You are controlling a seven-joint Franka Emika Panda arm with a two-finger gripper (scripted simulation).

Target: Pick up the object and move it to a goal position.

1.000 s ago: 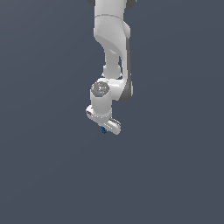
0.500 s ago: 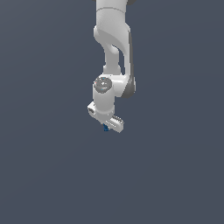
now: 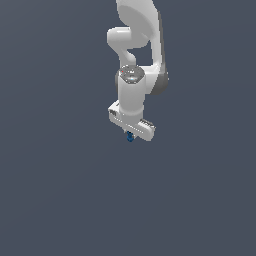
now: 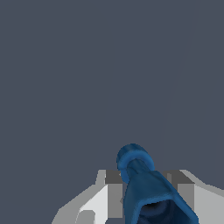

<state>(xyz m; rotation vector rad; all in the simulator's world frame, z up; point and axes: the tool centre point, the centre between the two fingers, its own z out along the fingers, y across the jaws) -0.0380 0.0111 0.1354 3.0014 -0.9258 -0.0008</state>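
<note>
In the exterior view my white arm (image 3: pixel 137 55) hangs down from twelve o'clock against the plain grey-blue ground (image 3: pixel 50 190); my pincer (image 3: pixel 131 136) points toward six o'clock, and the object (image 3: pixel 130 137), a tiny dark-blue lump, peeps out at its tip, just beneath the white hand, with the pale bar of the hand crossing above it. In the wrist view the object (image 4: pixel 146 188) stands large and blue with a rounded end, pinched between my grey fingers (image 4: pixel 113 192), one on each side of it; behind it lies only the flat grey-blue ground (image 4: pixel 65 65).
</note>
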